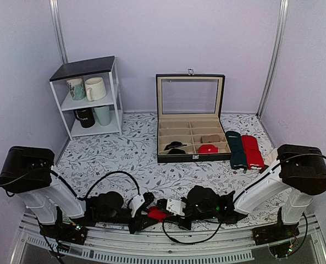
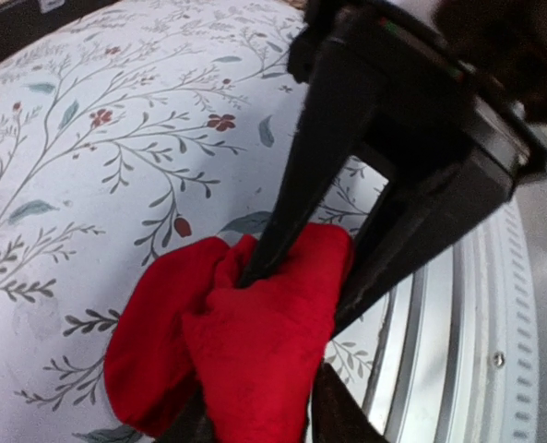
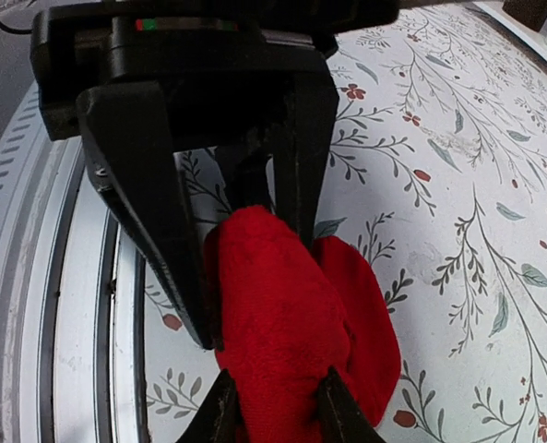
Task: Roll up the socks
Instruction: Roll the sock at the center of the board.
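At the near edge of the desk (image 1: 124,157), just inside the metal rail (image 1: 168,245) and midway between the two arm bases, the socks (image 1: 158,214) wadded into one bright red bundle, resting on the flower-printed cover. Only red knit visible in the wrist views, folded over itself in thick lobes. From the left, low over the desk, the left hand (image 1: 147,212), set narrow, one finger on each side of the bundle and both lying against the cloth; cannot tell whether truly gripping or merely touching. From the right, head-on to it, the right hand (image 1: 166,209), closed on the socks, fingers (image 2: 287,203) pressed into the top of the wad and denting the knit. Both hands on the same bundle, fingers of one crossing beside fingers of the other. Farther back on the left, a small white shelf (image 1: 86,69) with a dark top, holding mugs (image 1: 95,88) on two levels. At the back centre, an open case (image 1: 190,158) with its glass lid upright and small items in its compartments. Just beside the case on the right, a dark green sock (image 1: 238,149) and a plain red sock (image 1: 253,152), flat, side by side and touching, well apart from the bundle.
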Robot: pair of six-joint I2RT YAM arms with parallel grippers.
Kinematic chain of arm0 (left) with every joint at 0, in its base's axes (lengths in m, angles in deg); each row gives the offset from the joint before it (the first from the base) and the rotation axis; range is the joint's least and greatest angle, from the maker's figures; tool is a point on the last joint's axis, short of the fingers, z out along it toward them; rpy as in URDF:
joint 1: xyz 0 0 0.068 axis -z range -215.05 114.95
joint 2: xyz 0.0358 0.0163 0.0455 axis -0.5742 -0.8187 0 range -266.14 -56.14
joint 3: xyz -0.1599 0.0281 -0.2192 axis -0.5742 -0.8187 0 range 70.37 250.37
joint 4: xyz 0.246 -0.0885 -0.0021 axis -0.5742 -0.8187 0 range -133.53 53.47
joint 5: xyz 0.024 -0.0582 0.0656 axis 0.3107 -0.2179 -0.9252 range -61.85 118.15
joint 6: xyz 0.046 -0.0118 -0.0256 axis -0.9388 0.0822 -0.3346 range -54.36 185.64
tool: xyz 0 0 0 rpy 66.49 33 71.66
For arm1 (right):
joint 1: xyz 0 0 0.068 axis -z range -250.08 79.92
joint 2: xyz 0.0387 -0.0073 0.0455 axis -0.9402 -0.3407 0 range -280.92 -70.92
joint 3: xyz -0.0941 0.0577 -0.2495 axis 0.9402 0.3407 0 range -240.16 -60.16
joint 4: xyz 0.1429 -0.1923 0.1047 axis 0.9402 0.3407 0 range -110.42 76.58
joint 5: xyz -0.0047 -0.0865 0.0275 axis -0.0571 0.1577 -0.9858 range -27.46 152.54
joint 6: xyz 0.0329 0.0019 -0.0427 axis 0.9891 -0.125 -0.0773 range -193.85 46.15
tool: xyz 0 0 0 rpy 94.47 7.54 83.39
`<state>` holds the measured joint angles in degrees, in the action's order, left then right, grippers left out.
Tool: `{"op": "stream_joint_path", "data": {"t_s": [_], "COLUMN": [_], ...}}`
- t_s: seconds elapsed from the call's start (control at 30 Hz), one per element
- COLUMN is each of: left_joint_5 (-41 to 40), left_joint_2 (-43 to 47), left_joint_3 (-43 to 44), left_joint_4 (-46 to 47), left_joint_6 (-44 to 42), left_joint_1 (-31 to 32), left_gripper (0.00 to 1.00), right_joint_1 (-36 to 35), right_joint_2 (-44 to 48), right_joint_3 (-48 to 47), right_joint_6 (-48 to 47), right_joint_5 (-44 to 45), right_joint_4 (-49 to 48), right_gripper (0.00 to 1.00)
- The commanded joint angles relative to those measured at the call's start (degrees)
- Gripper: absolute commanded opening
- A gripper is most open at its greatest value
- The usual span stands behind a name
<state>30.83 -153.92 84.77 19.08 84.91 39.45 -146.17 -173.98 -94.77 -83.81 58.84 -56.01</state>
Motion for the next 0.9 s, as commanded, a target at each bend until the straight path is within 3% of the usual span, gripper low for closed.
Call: {"op": "stream_joint_path", "data": {"t_s": [0.0,0.07,0.17,0.37,0.57,0.87], "left_joint_5": [-1.7,-3.3,-5.8,-9.9,-9.1,-14.0], "left_joint_2": [4.6,9.5,16.9,27.0,22.1,13.4], "left_joint_3": [-1.6,-1.8,-1.9,-4.8,-4.3,-3.3], "left_joint_4": [-11.9,-13.9,-16.9,-17.9,-14.8,-10.7], "left_joint_6": [-3.3,-5.5,-9.0,-14.7,-16.1,-18.1], "left_joint_1": [0.1,0.1,0.3,1.3,2.2,7.7], "left_gripper": [0.36,0.57,0.44,0.56,0.60,0.61], "right_joint_1": [-0.4,-0.4,0.5,3.4,6.5,8.5], "right_joint_2": [-4.3,-4.0,-3.8,-5.6,-8.9,-13.3], "right_joint_3": [-0.2,-0.2,-0.7,-4.1,-8.4,-12.7], "right_joint_6": [5.5,7.1,9.4,15.2,17.5,18.6], "right_joint_5": [-3.0,-3.9,-6.7,-14.8,-20.8,-22.2], "right_joint_4": [13.2,15.0,18.4,26.6,35.6,41.9], "right_gripper": [0.19,0.18,0.18,0.18,0.18,0.18]}}
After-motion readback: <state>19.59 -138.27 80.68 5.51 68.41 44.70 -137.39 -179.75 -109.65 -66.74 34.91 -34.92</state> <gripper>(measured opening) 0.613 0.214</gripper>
